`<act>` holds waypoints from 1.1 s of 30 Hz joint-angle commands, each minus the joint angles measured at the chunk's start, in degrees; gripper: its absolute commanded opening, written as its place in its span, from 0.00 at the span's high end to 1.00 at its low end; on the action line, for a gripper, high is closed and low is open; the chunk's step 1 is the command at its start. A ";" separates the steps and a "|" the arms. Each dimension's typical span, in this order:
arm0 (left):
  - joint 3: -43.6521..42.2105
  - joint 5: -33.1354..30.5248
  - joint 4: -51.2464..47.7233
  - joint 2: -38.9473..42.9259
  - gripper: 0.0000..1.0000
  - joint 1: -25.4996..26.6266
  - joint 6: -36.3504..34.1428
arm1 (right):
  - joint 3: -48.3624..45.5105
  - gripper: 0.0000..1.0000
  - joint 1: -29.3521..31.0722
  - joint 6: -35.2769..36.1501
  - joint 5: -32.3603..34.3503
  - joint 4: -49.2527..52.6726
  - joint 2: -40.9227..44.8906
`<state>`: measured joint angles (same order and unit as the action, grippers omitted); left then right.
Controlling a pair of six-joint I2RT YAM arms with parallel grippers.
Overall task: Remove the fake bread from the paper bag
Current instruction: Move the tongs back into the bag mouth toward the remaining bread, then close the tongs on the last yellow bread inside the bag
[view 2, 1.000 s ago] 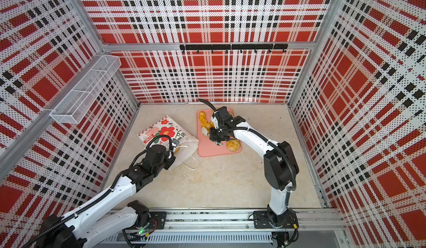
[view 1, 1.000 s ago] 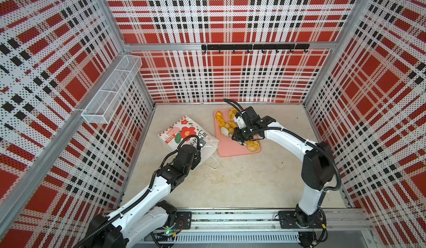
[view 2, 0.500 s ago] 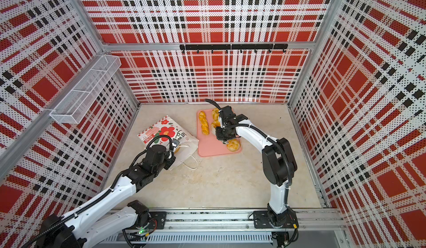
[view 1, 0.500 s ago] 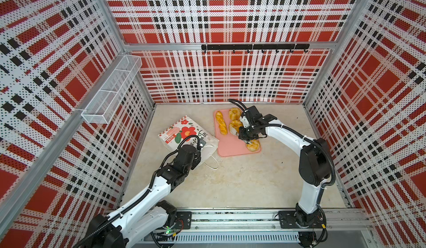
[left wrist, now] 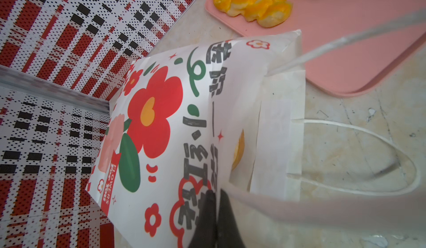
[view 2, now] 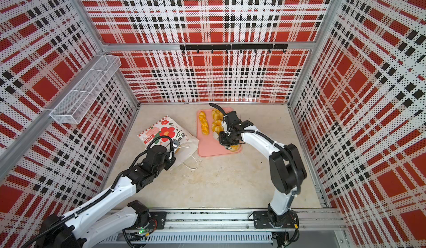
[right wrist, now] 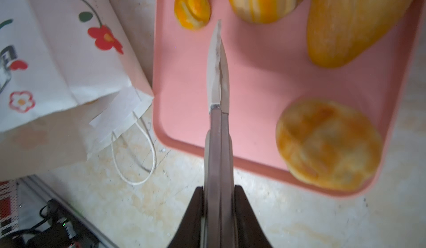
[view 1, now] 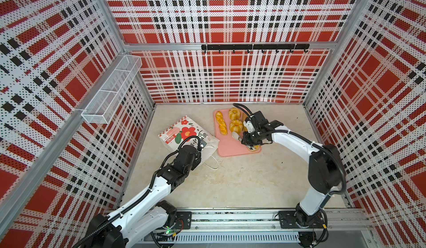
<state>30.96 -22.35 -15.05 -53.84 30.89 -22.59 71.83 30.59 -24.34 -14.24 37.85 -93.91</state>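
White paper bag [view 1: 184, 131], one, lies on its broad face on the desk [view 1: 242, 177]. Its long axis runs away from the left tool [left wrist: 215, 196] and its mouth faces that tool, which is closed, pinching the upper lip. We count five fake breads on one pink tray [view 1: 230, 147]: one braid [view 1: 221, 125] lying along the tray's long side, two fluted rings [view 1: 234, 113], one long loaf [right wrist: 350, 23] and one round bun [right wrist: 327, 143]. All lie around the right tool [right wrist: 219, 34], closed on a grey utensil above the tray. One further bread [left wrist: 238, 150] shows inside the mouth, just beyond the left tool. A red banner reads "FLOWERS"; the black characters we cannot read.
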 commanded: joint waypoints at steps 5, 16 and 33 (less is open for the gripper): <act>-0.53 1.10 0.95 -0.39 1.00 0.53 -0.33 | -15.48 0.97 7.34 -14.43 -3.15 -15.79 18.06; -0.63 1.60 1.26 -0.82 1.00 0.56 -0.96 | -16.68 0.70 17.39 -24.15 -6.07 -31.81 11.93; -1.31 1.17 0.99 -0.70 1.00 1.22 -2.02 | -8.81 0.51 17.75 -31.51 -10.26 -44.65 -7.65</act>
<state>30.22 -21.91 -14.61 -54.50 31.42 -24.49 60.49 47.99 -54.02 -23.29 -0.45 -100.47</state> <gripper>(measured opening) 0.047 0.482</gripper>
